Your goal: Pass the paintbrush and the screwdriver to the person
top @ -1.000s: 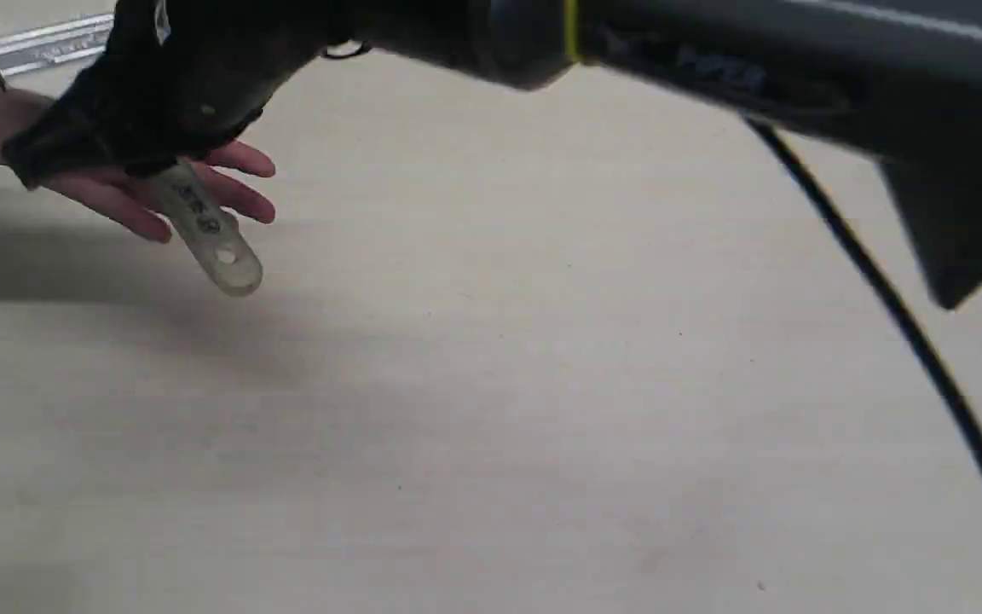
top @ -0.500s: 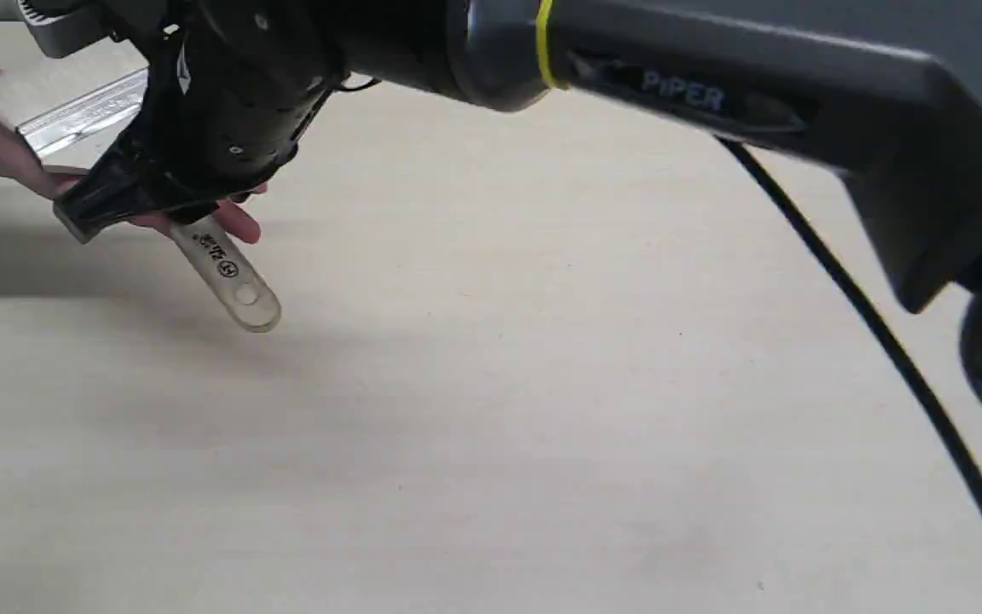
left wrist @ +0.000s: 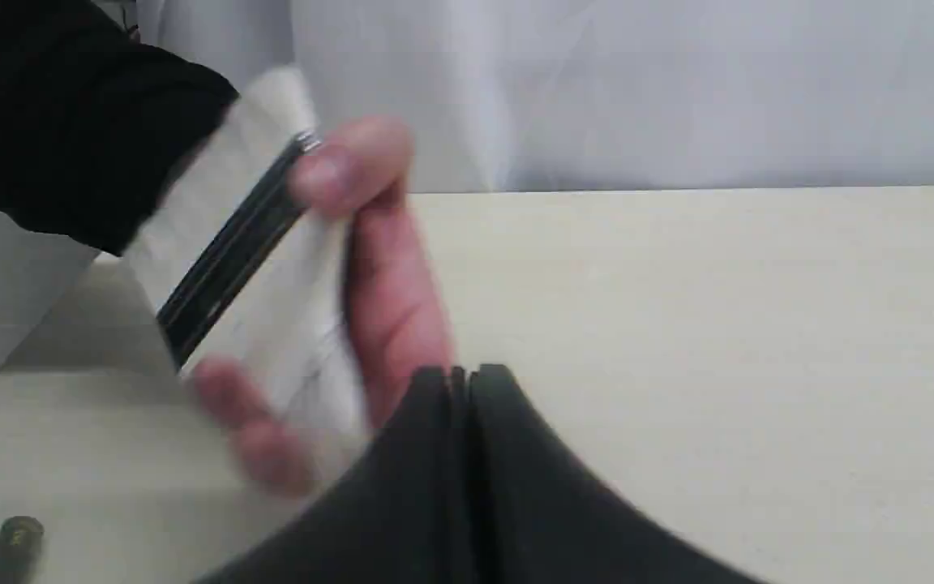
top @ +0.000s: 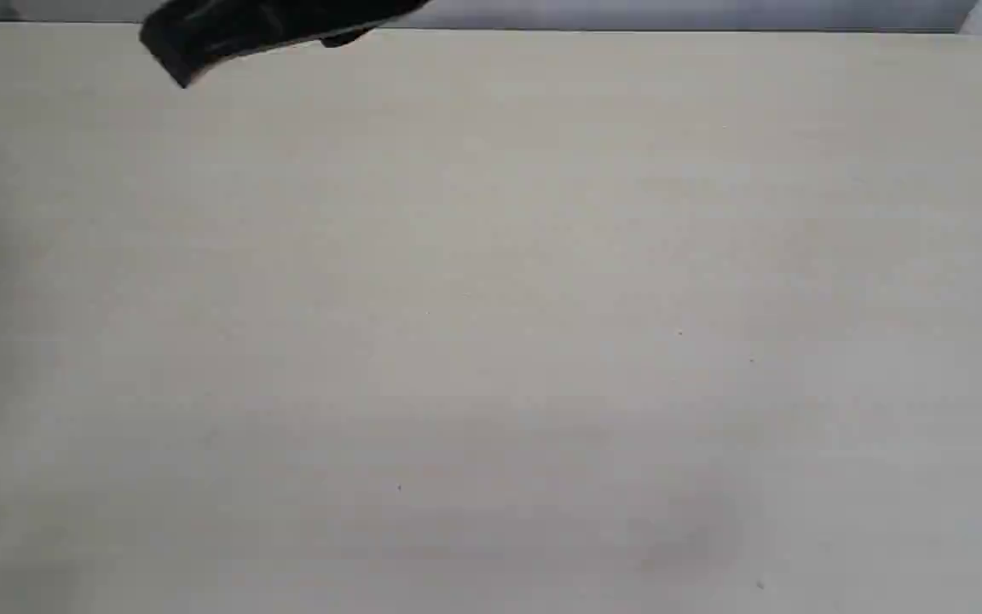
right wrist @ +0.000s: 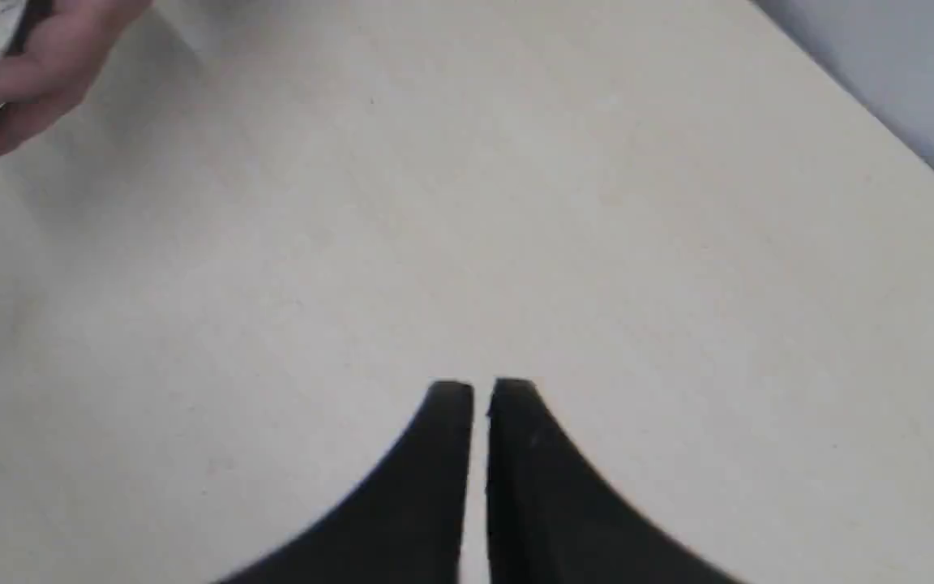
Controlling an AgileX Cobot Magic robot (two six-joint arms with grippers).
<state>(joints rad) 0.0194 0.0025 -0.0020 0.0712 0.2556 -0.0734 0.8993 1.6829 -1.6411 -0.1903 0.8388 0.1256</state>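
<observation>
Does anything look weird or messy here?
Nothing spilled or broken. The person's hand holds the paintbrush and the screwdriver together, blurred. One small dark cylinder lies alone on the table; I cannot tell what it is.

Pale paintbrush (left wrist: 280, 316) and slim black screwdriver (left wrist: 232, 243) held together in person's hand (left wrist: 390, 308).

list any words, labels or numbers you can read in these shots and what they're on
None can be read.
The paintbrush in the person's hand is blurred, no print showing.
The dark cylinder on the table carries a faint yellowish mark, too blurred to read.
</observation>
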